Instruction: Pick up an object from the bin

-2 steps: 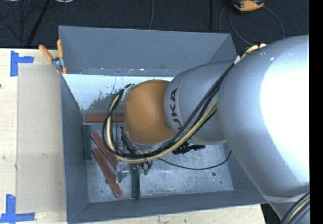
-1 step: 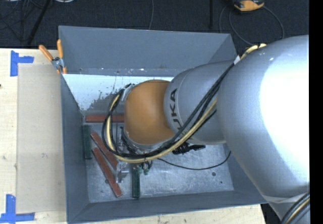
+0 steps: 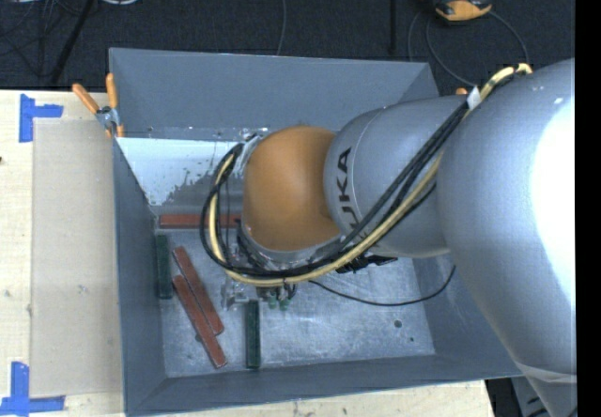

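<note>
Nearest of all, the grey arm [image 3: 488, 190] is seen reaching in from the right across the grey metal bin [image 3: 282, 86], and much of the bin's floor is covered by it. At its wrist an orange cover [image 3: 286, 185] is carried, ringed by black and yellow cables [image 3: 218, 208]. Under that cover the fingers [image 3: 237, 295] are lowered close to the floor, left of the bin's middle; whether they are released or clenched cannot be told, since they are largely hidden by the cover and cables. A dark green stick [image 3: 252, 340] is laid lengthwise towards the front wall, its far end just below the fingers; whether it is touched cannot be made out. To its left two red-brown sticks [image 3: 199, 307] are laid side by side at a slant, touching. A second dark green stick [image 3: 164, 267] is set along the left wall, and another red-brown stick [image 3: 183, 220] is laid crosswise at the foot of the back slope.
</note>
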You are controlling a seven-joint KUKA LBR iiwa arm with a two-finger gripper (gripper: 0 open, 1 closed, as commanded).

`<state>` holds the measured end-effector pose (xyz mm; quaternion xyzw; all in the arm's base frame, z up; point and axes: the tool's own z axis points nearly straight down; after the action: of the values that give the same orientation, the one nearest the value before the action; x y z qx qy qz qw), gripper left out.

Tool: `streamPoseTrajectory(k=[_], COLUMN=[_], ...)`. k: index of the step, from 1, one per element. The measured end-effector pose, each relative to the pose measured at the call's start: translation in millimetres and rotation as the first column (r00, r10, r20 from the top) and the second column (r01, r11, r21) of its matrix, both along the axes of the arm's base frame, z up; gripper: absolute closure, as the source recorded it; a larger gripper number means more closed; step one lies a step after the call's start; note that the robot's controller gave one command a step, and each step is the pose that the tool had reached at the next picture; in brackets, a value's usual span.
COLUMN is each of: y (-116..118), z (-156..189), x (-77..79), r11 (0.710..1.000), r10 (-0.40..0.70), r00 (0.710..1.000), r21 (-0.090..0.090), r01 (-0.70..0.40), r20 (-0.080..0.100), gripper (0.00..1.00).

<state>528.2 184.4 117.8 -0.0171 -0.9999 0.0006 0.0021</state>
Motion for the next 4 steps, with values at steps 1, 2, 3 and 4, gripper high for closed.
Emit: streamPoseTrajectory(k=[1, 2, 3, 4], y=[-4.5, -6.6, -43.9, -70.7], z=[33.8, 21.9, -12.3, -29.1], x=[5.8, 7.6, -19.7, -27.1], r11=[1.000, 1.000, 0.996, 0.984], r10=[-0.021, -0.030, 0.089, 0.178], r00=[1.000, 1.000, 0.996, 0.984], r21=[0.001, 0.001, 0.003, -0.001], r01=[0.021, 0.030, -0.089, -0.178], r20=[0.002, 0.001, 0.005, -0.005], gripper=[0.00, 0.00, 0.00, 0.00])
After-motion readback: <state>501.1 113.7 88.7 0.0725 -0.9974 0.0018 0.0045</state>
